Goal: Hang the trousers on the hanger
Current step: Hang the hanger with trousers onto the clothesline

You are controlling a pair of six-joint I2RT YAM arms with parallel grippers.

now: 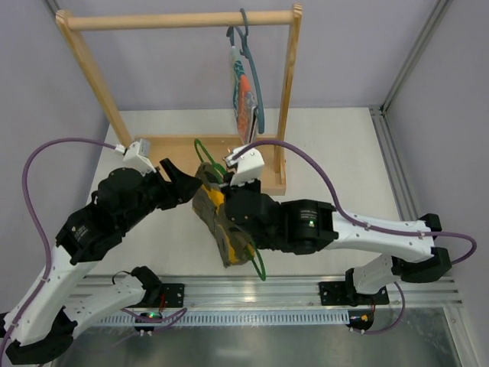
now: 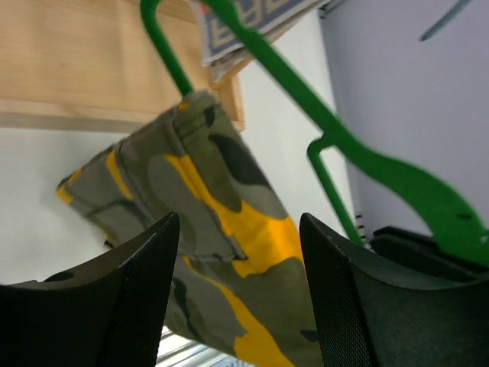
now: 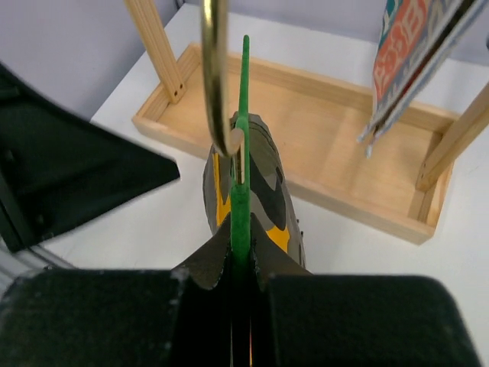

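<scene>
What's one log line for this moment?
right jaws: shut on hanger | trousers: draped over hanger | left jaws: open, holding nothing

hanger (image 2: 412,183): top bend cropped by upper edge, wide end by right edge
trousers (image 2: 191,153): bottom hidden behind left gripper (image 2: 238,225) fingers (image 2: 130,306)
metal hook (image 3: 215,76): shank cut off at top
striped cloth (image 3: 416,53): cropped at top, print blurred

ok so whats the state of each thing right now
left tool, open, holding nothing
right tool, shut on the hanger
hanger, held up, not on the rail
trousers, draped over the hanger
grey-blue hanger, hooked on the rail
striped cloth, hanging on the grey-blue hanger
</scene>
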